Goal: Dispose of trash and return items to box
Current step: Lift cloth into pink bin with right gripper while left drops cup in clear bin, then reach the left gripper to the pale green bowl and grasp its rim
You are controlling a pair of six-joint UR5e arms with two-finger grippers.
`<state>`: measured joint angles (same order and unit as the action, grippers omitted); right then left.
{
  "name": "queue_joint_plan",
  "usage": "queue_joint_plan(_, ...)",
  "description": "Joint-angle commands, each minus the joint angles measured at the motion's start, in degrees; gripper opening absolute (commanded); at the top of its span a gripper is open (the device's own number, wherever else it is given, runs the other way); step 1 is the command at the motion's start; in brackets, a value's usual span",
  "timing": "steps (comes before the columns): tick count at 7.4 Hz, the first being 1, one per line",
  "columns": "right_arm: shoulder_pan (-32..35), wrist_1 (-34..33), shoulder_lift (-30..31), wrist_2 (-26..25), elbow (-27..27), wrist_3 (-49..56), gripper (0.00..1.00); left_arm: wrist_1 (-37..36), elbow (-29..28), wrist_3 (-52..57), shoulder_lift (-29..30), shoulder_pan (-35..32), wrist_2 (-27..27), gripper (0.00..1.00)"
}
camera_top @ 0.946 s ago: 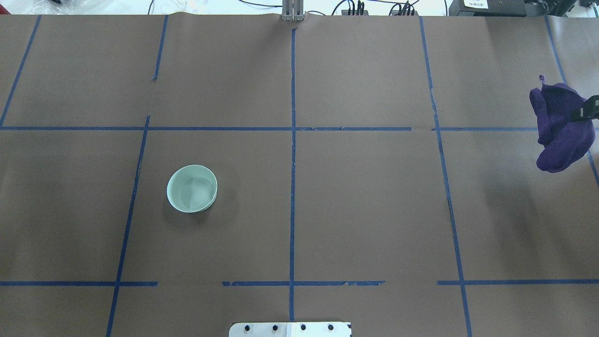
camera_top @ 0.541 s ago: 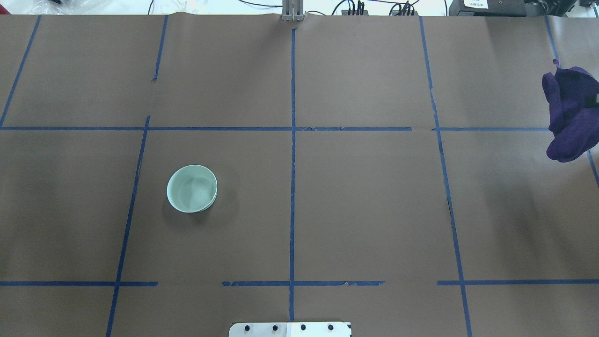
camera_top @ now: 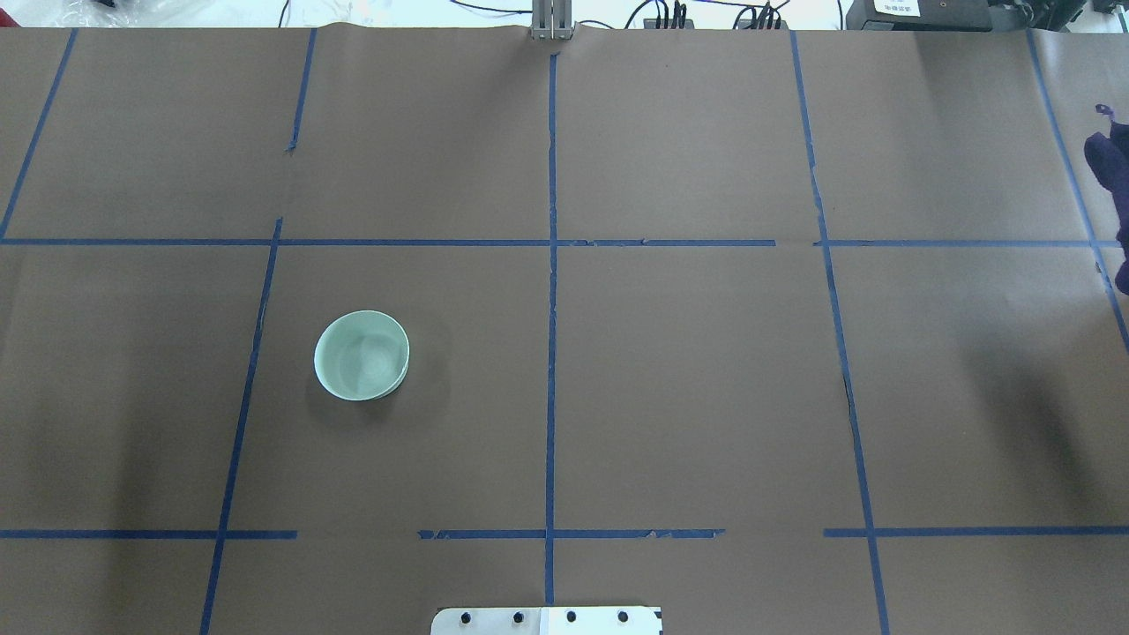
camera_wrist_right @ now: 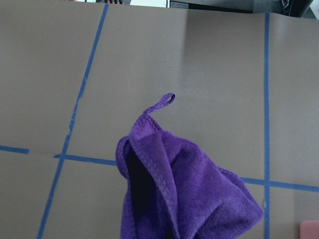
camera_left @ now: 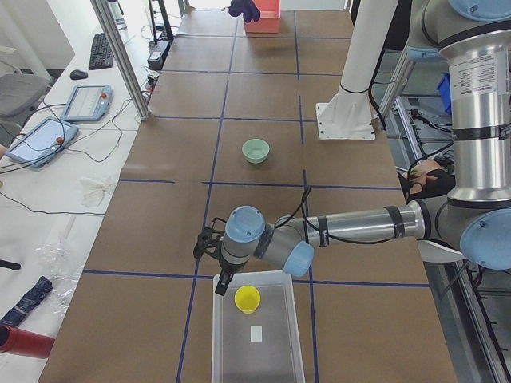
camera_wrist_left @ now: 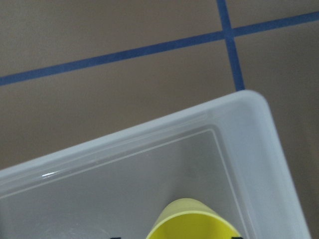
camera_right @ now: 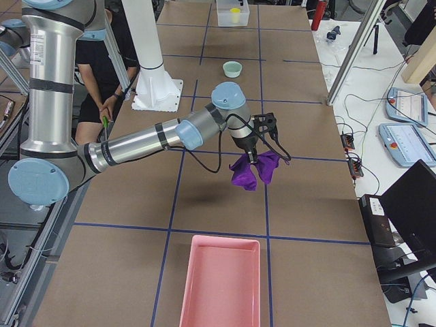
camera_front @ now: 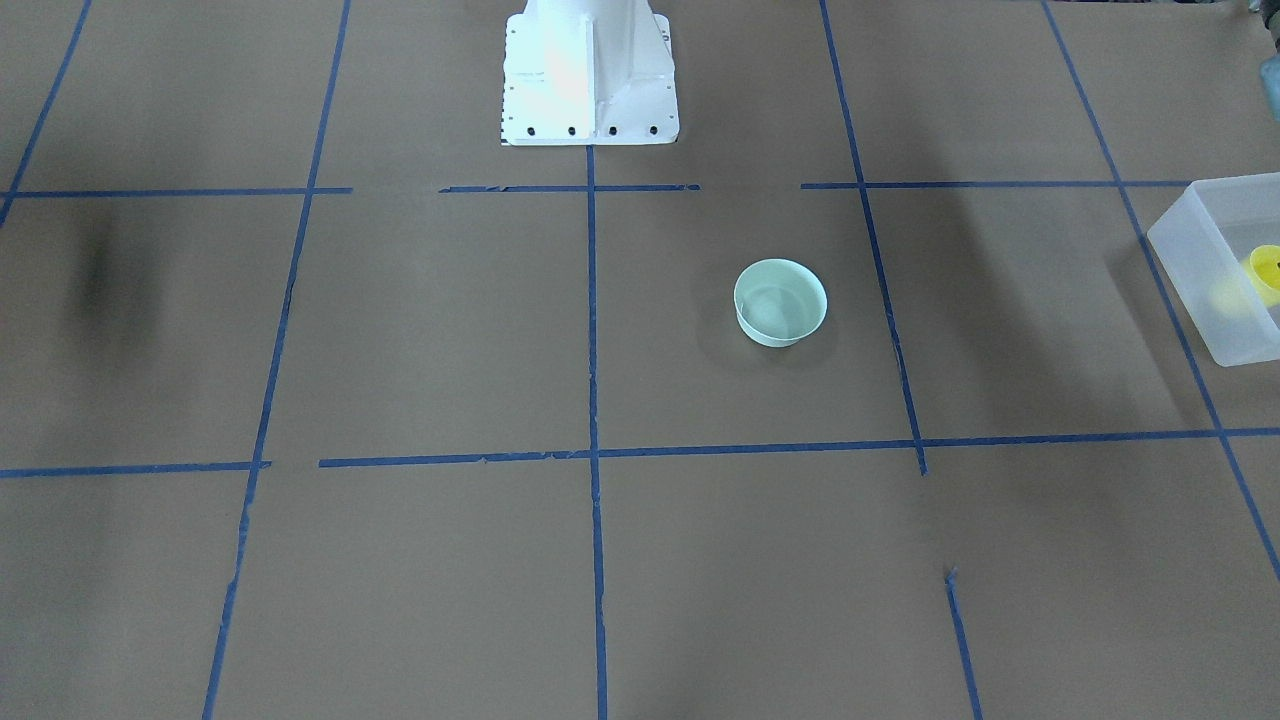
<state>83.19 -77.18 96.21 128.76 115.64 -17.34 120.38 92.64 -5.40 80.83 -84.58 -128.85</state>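
Note:
The mint-green bowl (camera_top: pixel 362 354) stands upright and alone on the brown table; it also shows in the front view (camera_front: pixel 780 302). The yellow cup (camera_left: pixel 247 299) sits inside the frosted box (camera_left: pixel 217 343) at the table's left end, and shows in the left wrist view (camera_wrist_left: pixel 192 221) within the box rim (camera_wrist_left: pixel 249 104). My left gripper (camera_left: pixel 217 263) hovers over the box's near end; it is wide open. My right gripper (camera_right: pixel 253 153) holds a purple cloth (camera_wrist_right: pixel 189 194) in the air above the table's right part, a short way from the pink tray (camera_right: pixel 219 286).
The pink tray lies at the table's right end, the box at the left end (camera_front: pixel 1200 260). The white robot base (camera_front: pixel 590 70) stands at the table's near edge. An operator (camera_right: pixel 102 61) sits behind the base. Tablets and cables lie beyond the far edge.
The purple cloth has moved steadily rightward and is almost out of the overhead view. The bowl has not moved.

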Motion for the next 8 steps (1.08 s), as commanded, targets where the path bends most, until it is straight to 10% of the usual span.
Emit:
queue_joint_plan(1, 8.10, -8.41, 0.12, -3.05, -2.77, 24.43, 0.00, -5.77, 10.50, -13.83, 1.17, 1.07, 1.24, 1.00)
queue_joint_plan(4, 13.12, -6.33, 2.05, -4.30, -15.49, 40.05, 0.00, 0.42, 15.72, -39.52, 1.70, 13.96, -0.08, 1.00)
queue_joint_plan(8, 13.58, 17.58, 4.25, -4.30, -34.77, 40.62, 0.00, 14.40, 15.73, -61.33, 2.23, 27.32, 1.40, 1.00)
